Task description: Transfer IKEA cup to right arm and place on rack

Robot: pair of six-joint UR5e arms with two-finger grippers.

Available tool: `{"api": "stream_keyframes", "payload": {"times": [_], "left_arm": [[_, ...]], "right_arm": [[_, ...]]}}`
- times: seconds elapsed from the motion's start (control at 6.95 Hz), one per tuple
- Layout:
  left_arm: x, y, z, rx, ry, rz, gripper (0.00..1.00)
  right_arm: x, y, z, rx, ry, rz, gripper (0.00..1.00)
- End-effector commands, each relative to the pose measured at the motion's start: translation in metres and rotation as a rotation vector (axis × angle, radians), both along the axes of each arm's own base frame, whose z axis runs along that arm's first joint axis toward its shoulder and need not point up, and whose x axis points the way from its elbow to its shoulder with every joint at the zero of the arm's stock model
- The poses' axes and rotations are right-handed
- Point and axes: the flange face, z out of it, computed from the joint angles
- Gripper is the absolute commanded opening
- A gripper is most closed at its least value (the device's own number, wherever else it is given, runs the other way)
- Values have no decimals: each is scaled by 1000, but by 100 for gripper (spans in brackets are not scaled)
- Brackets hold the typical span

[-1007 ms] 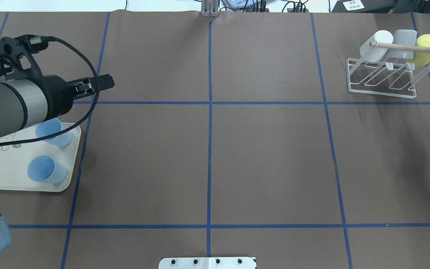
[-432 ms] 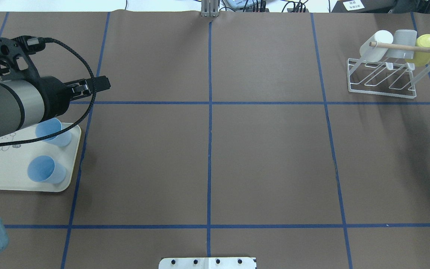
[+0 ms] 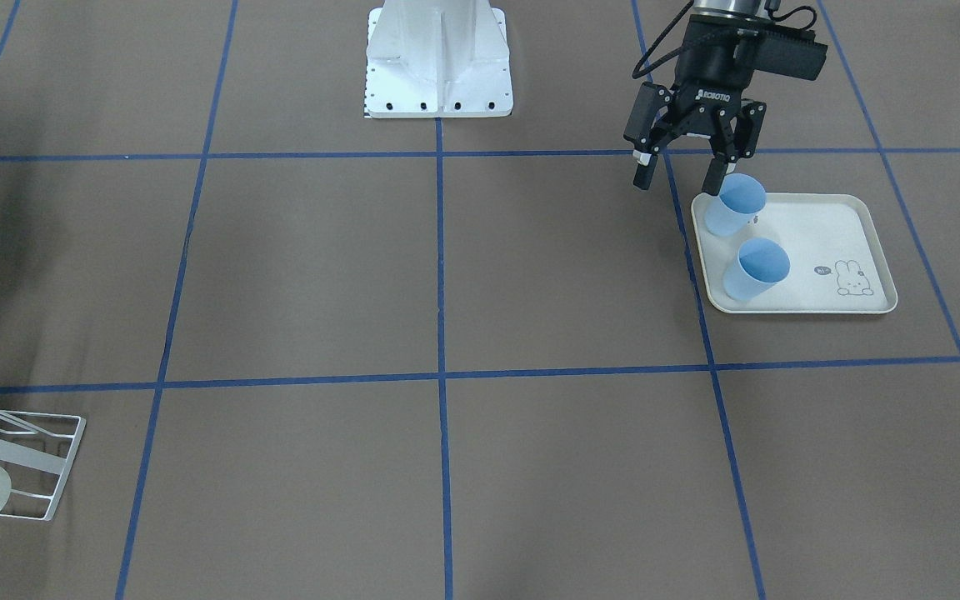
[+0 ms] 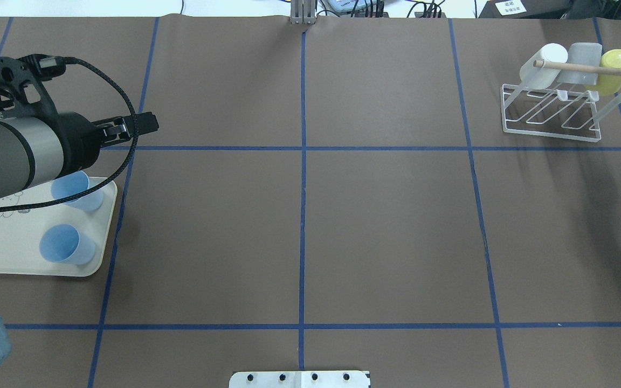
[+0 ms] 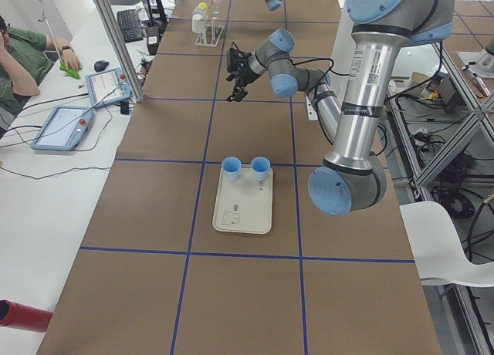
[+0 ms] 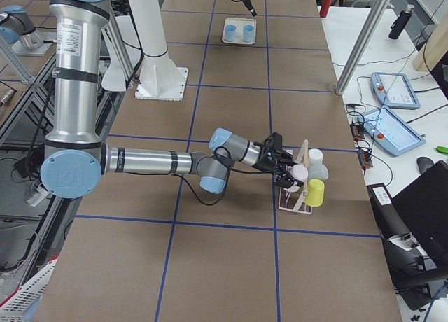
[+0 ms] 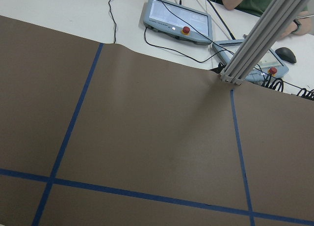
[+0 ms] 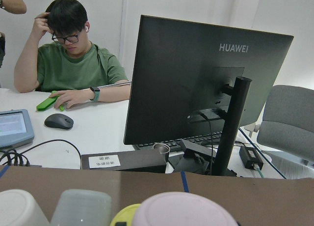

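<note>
Left black two-finger claw [image 3: 680, 177] hangs spread apart; nearest pale-blue plastic cup [image 3: 734, 207] sits at its four o'clock, front-facing view. Right claw [image 6: 287, 169] meets pink cup [image 6: 299, 172]; grip unclear.

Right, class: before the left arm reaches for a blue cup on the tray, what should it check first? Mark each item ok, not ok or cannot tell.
1. Left gripper open and empty: ok, its jaws stand apart with nothing between them.
2. Blue cups upright on the tray, mouths up: ok.
3. Left gripper centred over a cup: not ok. In the overhead view it hangs off the tray.
4. Right gripper free to receive a cup: not ok. It is at the rack with a pink cup.
5. Right gripper's grip on that cup: cannot tell.
6. Spare prong on the rack: cannot tell.
</note>
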Motion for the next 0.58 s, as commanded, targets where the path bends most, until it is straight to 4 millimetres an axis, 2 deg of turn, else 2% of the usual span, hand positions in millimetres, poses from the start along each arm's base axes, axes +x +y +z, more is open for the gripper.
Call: {"api": "stream_keyframes", "payload": {"times": [0.0, 0.43], "left_arm": [[0, 0, 2, -3, -2, 4, 100], [1, 0, 2, -5, -2, 5, 100]], "right_arm": [[-1, 0, 0, -1, 0, -2, 0], [-14, 2, 2, -8, 1, -28, 0]]}}
